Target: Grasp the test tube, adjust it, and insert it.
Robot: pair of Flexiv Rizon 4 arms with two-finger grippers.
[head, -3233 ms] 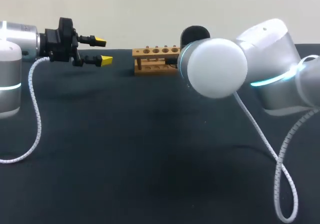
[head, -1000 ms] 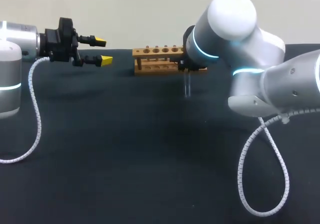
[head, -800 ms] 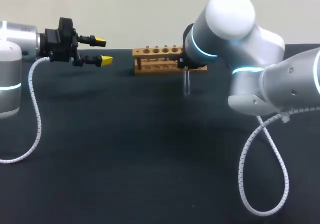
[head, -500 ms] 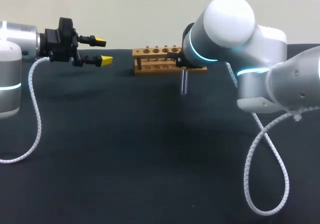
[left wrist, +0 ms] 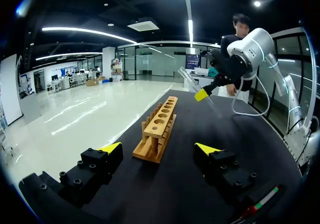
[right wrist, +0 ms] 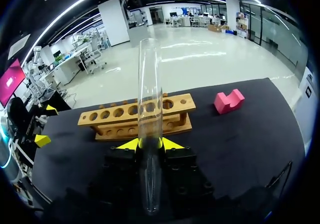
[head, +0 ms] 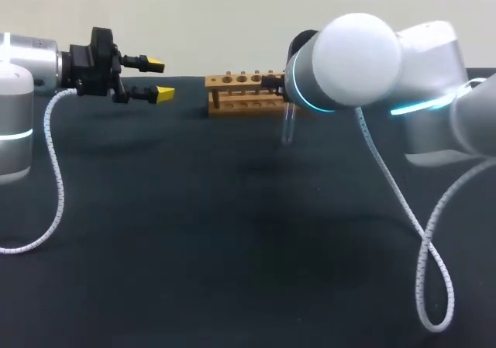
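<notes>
Test tube (right wrist: 149,109) was pinched between right gripper (right wrist: 149,144) fingers, held slightly tilted just before the wooden rack (right wrist: 112,120), likely to line up with a hole. Left gripper (left wrist: 158,148) waited spread, empty.

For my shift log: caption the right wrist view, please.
Right gripper shut on the test tube, wooden rack ahead, pink block beside it.

We see 1 dark matte table (head: 194,232). On it rest 1 wooden test-tube rack (head: 236,106) and, nearby, 1 pink notched block (right wrist: 228,101).
</notes>
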